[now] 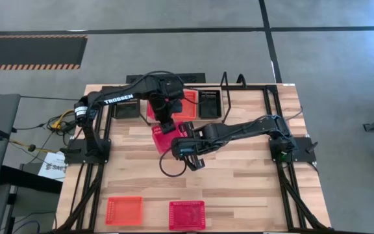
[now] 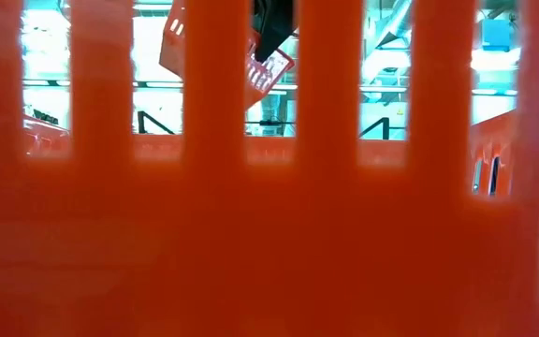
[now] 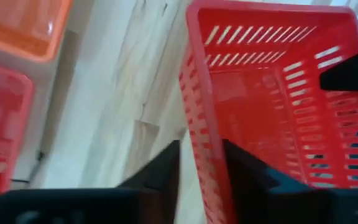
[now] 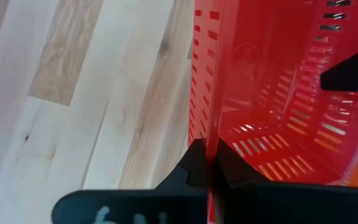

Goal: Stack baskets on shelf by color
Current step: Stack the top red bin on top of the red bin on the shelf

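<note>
A red basket hangs tilted above the middle of the table, with both grippers on it; through the slots in the low view the red basket shows clear of the tabletop. My left gripper is closing on its far side, my right gripper on its right side. The shelf stands along the far edge. It carries two black baskets, a red one and an orange one. An orange basket and a red basket rest on their bases near the front edge. My left gripper straddles one perforated side wall of the red basket, one finger outside and one inside. It comes slanting down from above. The basket is lifted clear and tilted. My right gripper pinches another wall's thin rim between its two fingers, one on each face of the wall. It comes slanting down from the table's right side. The basket's open inside faces the wrist camera.
An orange basket wall stands right against the low camera and hides most of that view. Bare wood lies between the held basket and the two front baskets. Black frame rods run along the table's sides.
</note>
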Controlling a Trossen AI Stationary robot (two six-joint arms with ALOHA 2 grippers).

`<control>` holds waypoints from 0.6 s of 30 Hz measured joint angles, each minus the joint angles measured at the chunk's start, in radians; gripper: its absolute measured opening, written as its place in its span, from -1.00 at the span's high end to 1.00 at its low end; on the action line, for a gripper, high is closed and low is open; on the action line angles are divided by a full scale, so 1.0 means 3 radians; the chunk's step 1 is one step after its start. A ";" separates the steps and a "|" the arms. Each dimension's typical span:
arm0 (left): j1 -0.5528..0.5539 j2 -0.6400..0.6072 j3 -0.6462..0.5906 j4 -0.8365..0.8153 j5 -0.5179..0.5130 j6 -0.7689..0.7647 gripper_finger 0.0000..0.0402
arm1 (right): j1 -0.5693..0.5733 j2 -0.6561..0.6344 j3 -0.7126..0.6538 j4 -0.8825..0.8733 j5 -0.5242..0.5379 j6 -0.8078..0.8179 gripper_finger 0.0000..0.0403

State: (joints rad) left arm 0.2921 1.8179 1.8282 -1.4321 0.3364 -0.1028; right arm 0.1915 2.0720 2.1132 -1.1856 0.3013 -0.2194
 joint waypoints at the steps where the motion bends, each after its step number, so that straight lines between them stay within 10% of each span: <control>1: -0.0021 0.0000 0.0000 0.0005 -0.0024 0.0042 0.75 | 0.0009 0.0000 0.0000 -0.0005 0.0001 0.0001 0.97; 11: -0.0136 0.0001 -0.0001 0.0192 -0.0301 -0.0037 1.00 | 0.0044 0.0000 0.0000 -0.0132 -0.0013 0.0095 0.91; 18: -0.0127 0.0001 -0.0001 0.0207 -0.0297 -0.0036 1.00 | 0.0045 0.0000 0.0000 -0.0110 0.0028 0.0092 0.47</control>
State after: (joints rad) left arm 0.2540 1.8183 1.8278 -1.3699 0.2474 -0.1135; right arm 0.2050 2.0720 2.1132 -1.2186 0.3096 -0.1917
